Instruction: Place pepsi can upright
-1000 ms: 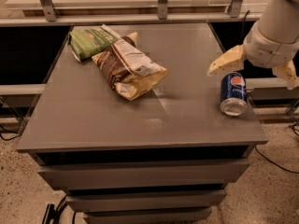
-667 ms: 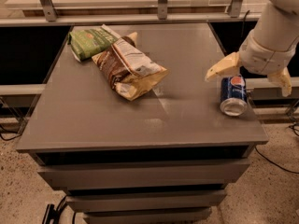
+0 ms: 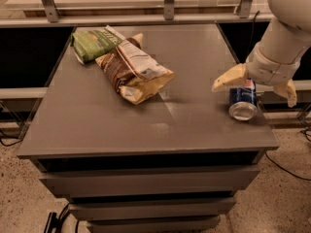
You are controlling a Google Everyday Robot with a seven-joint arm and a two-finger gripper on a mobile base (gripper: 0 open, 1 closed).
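pepsi can (image 3: 242, 100) on side, silver end twd cam | gripper (image 3: 253, 96) above it, fingers (image 3: 227, 79) spread

The grey table (image 3: 97, 125) carries three things. At its far left lies a green bag (image 3: 95, 42), and a brown-and-tan chip bag (image 3: 133, 72) touches its right end. Near the right edge the pepsi can (image 3: 242, 103) lies on its side, one silver end facing the near side. The hand (image 3: 254, 94) hangs over the can, its fingers spread to either side.

No legible lettering on the pepsi can (image 3: 242, 103) beneath the gripper (image 3: 253, 95); none on brown bag (image 3: 133, 72) or green bag (image 3: 95, 43)
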